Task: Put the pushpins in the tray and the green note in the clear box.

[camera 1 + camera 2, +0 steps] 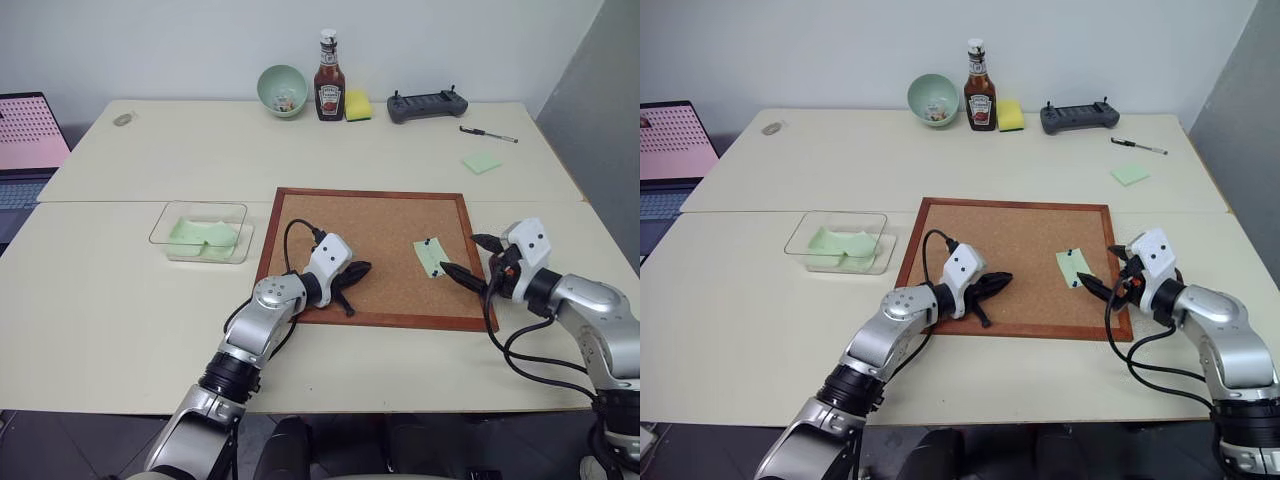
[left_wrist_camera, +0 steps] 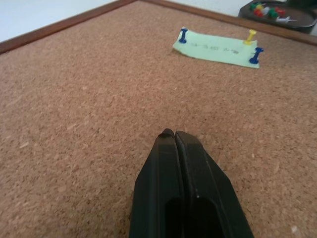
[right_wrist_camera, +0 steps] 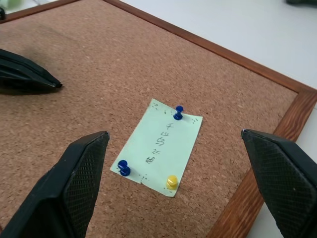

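The pale green note (image 3: 158, 148) lies on the cork board's right part, held by two blue pushpins (image 3: 178, 112) (image 3: 124, 168) and a yellow one (image 3: 172, 181). My right gripper (image 1: 462, 254) stands open just right of the note, one finger on either side of it, nothing held. My left gripper (image 1: 358, 270) is shut and empty, low over the board near its front left, pointing toward the note. The clear box (image 1: 165, 228) sits left of the board with green notes inside. In the left wrist view a dark tray (image 2: 250, 14) with coloured pins shows beyond the note.
The cork board (image 1: 300, 195) with its red-brown frame fills the table's middle. Along the back stand a pale green bowl (image 1: 282, 90), a ketchup bottle (image 1: 329, 92), a yellow sponge (image 1: 358, 105) and a dark controller (image 1: 427, 105). A pen (image 1: 488, 133) and a bright green pad (image 1: 481, 162) lie back right.
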